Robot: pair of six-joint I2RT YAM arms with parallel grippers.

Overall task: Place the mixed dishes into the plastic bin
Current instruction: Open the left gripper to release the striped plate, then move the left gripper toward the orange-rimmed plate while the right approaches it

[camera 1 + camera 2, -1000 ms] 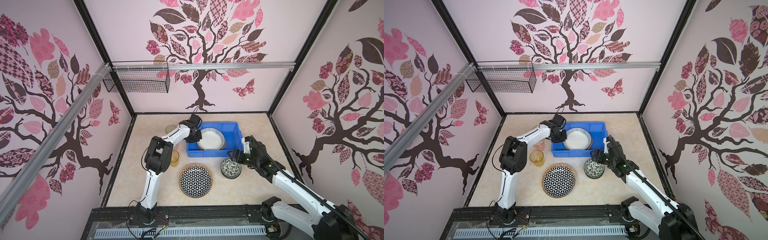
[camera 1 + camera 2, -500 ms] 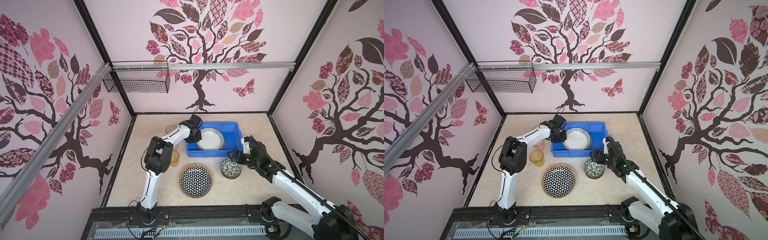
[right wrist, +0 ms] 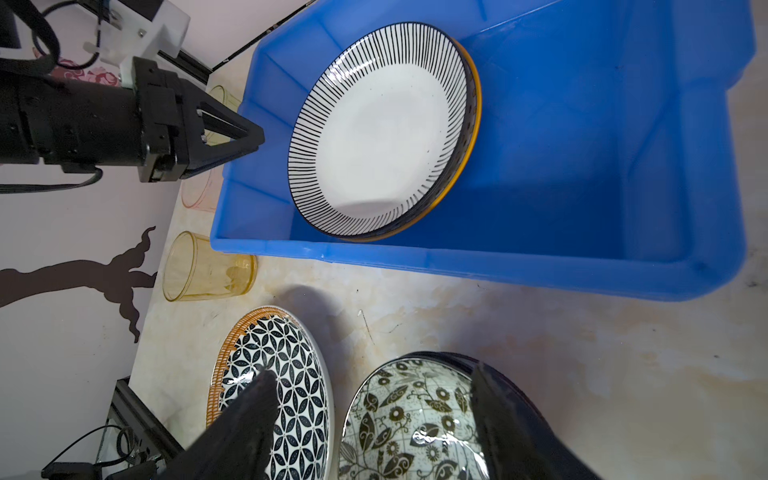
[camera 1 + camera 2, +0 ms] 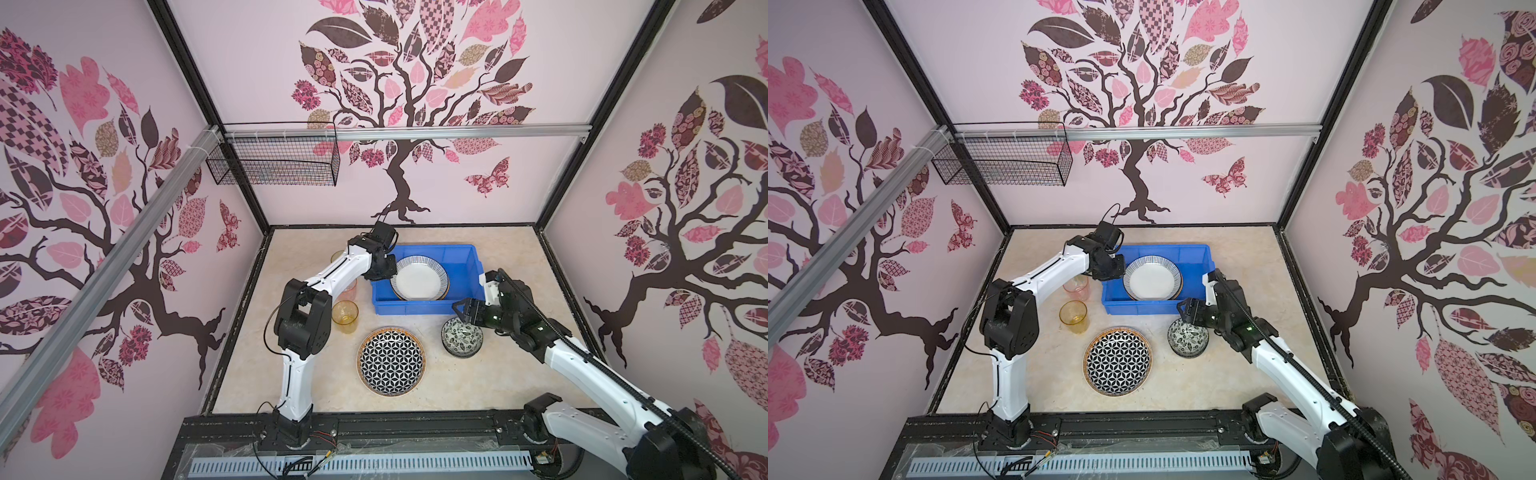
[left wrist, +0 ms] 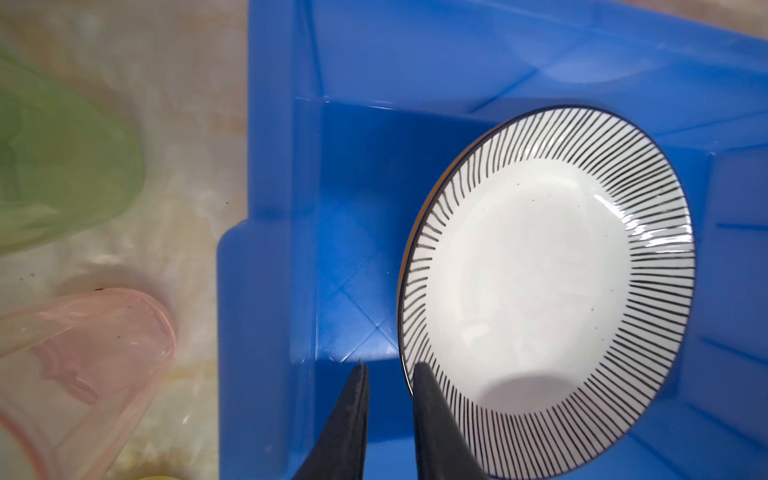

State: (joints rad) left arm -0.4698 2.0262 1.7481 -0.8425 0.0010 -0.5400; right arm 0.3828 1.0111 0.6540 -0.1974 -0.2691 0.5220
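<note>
You have two dishes in the blue plastic bin (image 4: pixel 432 248) so far. A striped plate (image 4: pixel 419 279) lies face up on a second plate (image 3: pixel 473 124), of which only an orange rim and a dotted band show. Both sit just left of the bin's middle, and the right end is bare.

Out on the table (image 4: pixel 498 374) are the geometric plate (image 4: pixel 391 360), just near of the bin, and the floral bowl (image 4: pixel 459 340) to its right. The amber tumbler (image 4: pixel 345 316) and pink tumbler (image 4: pixel 1076 286) stand left of the bin. A green tumbler (image 5: pixel 62 166) sits farther back on that side. I judge the task under halfway — two in, five to go.

Your left gripper (image 5: pixel 388 374) hangs at the bin's left wall, beside the striped plate's rim. Its jaws are a narrow gap apart and empty, and in the right wrist view its tips stand clear of the plate. Your right gripper (image 4: pixel 463 316) hovers over the floral bowl with jaws spread wide, holding nothing — that bowl looks like the next pick.

The bin opens upward, with its long axis running left to right. The plates and bowl are round, so they have no long axis, and all face up. The striped plate seems slightly tilted and offset leftward on the one below. The amber and pink tumblers stand upright, mouths up. The green one is too blurred to tell.
</note>
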